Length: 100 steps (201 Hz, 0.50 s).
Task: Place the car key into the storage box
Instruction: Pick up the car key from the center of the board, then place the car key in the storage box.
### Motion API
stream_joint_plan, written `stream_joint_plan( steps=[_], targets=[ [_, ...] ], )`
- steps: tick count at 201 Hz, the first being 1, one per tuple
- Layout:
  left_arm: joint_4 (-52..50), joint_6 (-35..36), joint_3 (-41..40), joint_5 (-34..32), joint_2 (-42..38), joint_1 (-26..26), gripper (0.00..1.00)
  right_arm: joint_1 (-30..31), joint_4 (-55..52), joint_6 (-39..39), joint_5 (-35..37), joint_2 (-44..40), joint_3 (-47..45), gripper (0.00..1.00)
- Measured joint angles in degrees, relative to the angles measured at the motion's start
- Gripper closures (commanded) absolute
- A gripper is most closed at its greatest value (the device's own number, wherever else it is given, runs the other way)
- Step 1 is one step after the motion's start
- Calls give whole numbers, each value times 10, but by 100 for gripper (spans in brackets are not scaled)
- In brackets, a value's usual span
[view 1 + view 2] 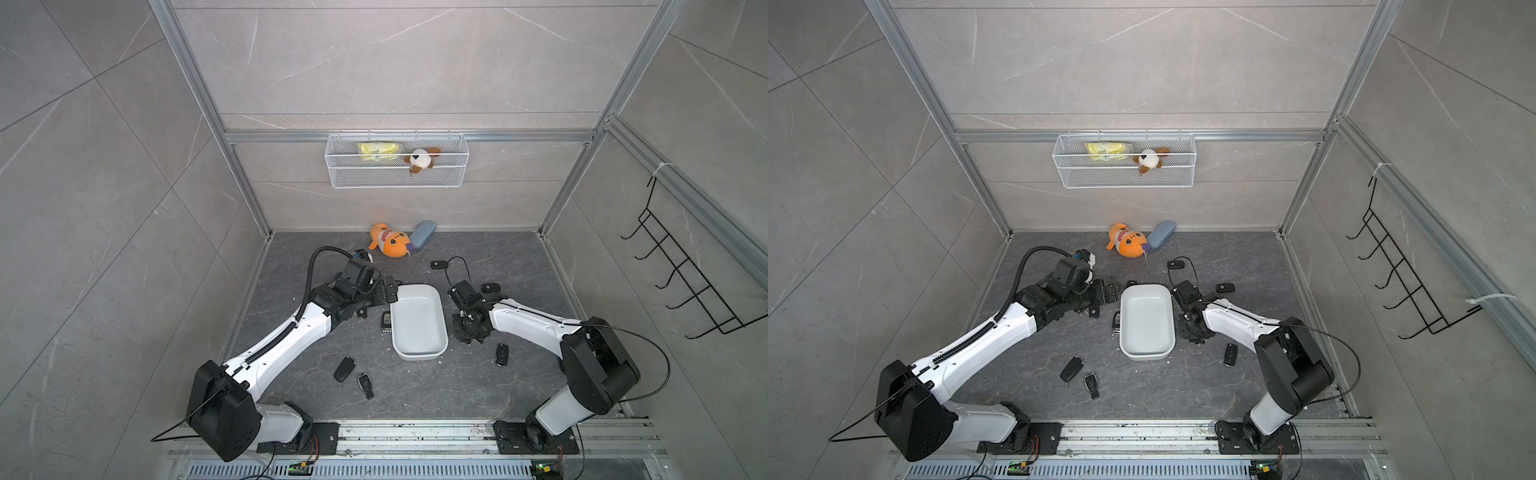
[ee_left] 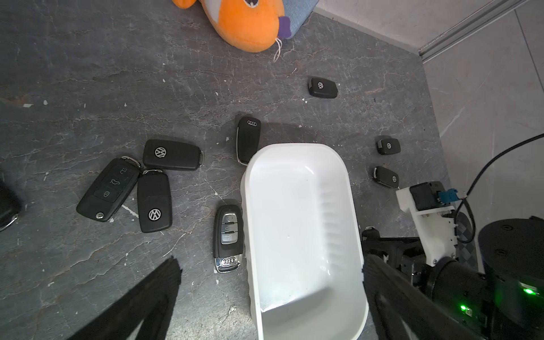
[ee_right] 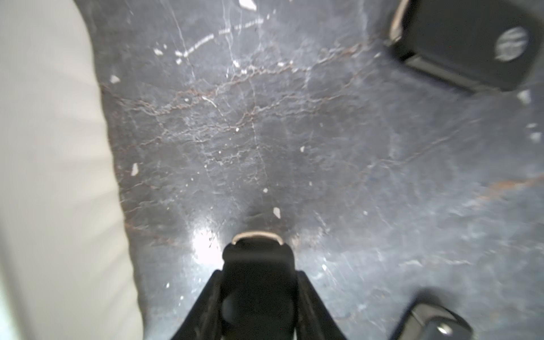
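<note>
Right jaws are pinched onto the car key (image 3: 258,265), clamping its black body from both sides with the metal loop end poking out ahead. Left jaws hang spread wide and empty over the left side of the storage box (image 1: 417,324), which sits empty near the middle of the desk (image 1: 415,390). The car key is low over the desk, just beside the box's right long wall.

Main risk, as I judge it: the hold is on smooth, narrow plastic sides, so the key could pivot or slide out during the lift and drop onto the desk short of the box. That wall is very close. A sideways swing begun before the key clears the rim would likely knock it against the wall and shove or tip what looks like a light tub. A neighbouring key (image 3: 435,323) lies near the jaws and could be dragged along. With the left jaws over the box too, both arms meeting there is a further hazard.

Whether the key rests on the desk or hangs clear of it cannot be told. The right wrist view is blurred, and how deep the key sits between the jaws is cut off at the frame edge. In both top views the right arm (image 1: 536,324) covers the car key. A cluster of loose keys (image 2: 153,203) shows from the left wrist but is mostly hidden under the left arm (image 1: 291,332) in the top views.
</note>
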Motion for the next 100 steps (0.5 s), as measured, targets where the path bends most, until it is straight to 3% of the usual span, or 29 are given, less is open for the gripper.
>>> stream_joint_plan(
  steps=[63,100],
  targets=[
    [13,-1,-17,-9,-42,0,0,5,-52,-1,9,-19,121,64],
    [17,-5,-38,-7,-61,0,0,36,-63,-2,15,28,203,64]
  ],
)
